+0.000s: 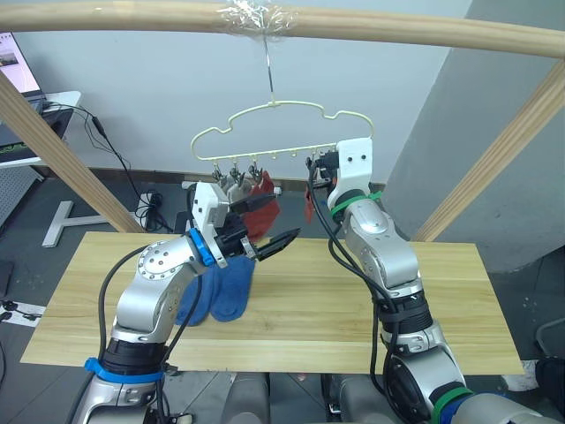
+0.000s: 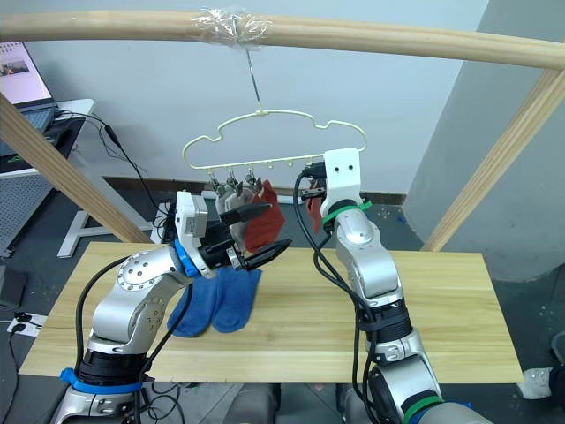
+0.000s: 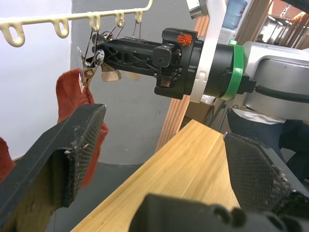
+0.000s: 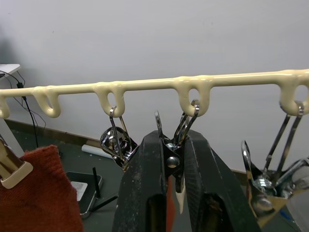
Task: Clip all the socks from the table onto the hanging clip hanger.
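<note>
Under the pole, the hanger (image 1: 281, 132) is hanging with grey and red socks (image 1: 262, 190) already clipped on, and the right gripper (image 4: 173, 159) is squeezing one metal clip (image 4: 170, 145) between narrowly set fingers. Above the table (image 1: 353, 309), the left gripper (image 1: 262, 228) is hovering wide and empty, while two blue socks (image 1: 216, 291) are lying below it.

We see two blue socks (image 1: 216, 291) on our pale-yellow table (image 1: 353, 309), rust-red socks (image 2: 261, 219) on the yellow-green hanger (image 1: 274, 124).
</note>
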Controlling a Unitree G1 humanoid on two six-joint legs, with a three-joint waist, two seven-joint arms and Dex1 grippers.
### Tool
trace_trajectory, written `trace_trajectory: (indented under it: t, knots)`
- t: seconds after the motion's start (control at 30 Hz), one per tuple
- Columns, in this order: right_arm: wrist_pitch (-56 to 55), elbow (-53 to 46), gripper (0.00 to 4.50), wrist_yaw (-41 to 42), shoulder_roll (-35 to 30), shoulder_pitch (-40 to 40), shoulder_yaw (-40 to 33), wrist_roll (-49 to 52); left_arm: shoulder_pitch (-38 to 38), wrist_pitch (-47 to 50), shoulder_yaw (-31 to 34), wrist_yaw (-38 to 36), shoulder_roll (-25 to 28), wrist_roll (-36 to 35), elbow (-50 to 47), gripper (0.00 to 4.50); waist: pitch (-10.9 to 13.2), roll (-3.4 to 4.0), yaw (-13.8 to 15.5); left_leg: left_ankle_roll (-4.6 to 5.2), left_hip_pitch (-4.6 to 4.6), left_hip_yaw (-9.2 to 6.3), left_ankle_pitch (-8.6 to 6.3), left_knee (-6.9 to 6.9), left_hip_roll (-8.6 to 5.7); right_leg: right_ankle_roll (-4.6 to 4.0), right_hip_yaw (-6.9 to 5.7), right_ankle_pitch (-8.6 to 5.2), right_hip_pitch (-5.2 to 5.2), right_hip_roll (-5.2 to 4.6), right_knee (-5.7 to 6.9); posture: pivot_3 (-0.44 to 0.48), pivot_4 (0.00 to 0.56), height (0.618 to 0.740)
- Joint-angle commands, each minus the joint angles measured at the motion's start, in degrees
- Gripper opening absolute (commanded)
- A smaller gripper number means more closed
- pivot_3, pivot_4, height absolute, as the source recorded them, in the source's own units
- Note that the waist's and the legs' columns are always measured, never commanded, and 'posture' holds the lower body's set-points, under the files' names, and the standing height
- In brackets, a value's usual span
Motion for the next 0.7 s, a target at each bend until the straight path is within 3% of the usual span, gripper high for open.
trace_trajectory:
  t: [0.03,0.13,0.47,0.7]
  knots:
    - [-1.0,-1.6,0.16,0.2,0.1,-0.8,-0.1,-0.4,0.0,-1.5,-0.3,0.1,-0.5,-0.1,-1.5,4.50,0.0,0.00,0.0,0.00,0.00,0.00,0.00,0.00,0.00,0.00,0.00,0.00,0.00,0.00,0.00,0.230,0.189,0.740]
    - [-1.1,-1.7,0.16,0.4,0.1,-0.8,-0.1,-0.3,0.0,-1.6,-0.2,-0.1,-0.5,0.0,-1.4,4.50,0.0,0.00,0.0,0.00,0.00,0.00,0.00,0.00,0.00,0.00,0.00,0.00,0.00,0.00,0.00,0.229,0.190,0.740]
    - [-1.3,-1.5,3.54,0.2,0.2,-1.0,0.1,-0.5,-0.1,-1.5,-0.2,0.0,-0.7,0.1,-1.4,4.50,0.0,0.00,0.0,0.00,0.00,0.00,0.00,0.00,0.00,0.00,0.00,0.00,0.00,0.00,0.00,0.229,0.190,0.740]
    - [-1.3,-1.4,3.54,0.2,0.3,-1.1,0.1,-0.4,-0.3,-1.3,-0.4,0.1,-0.7,0.1,-1.6,4.50,0.0,0.00,0.0,0.00,0.00,0.00,0.00,0.00,0.00,0.00,0.00,0.00,0.00,0.00,0.00,0.229,0.190,0.740]
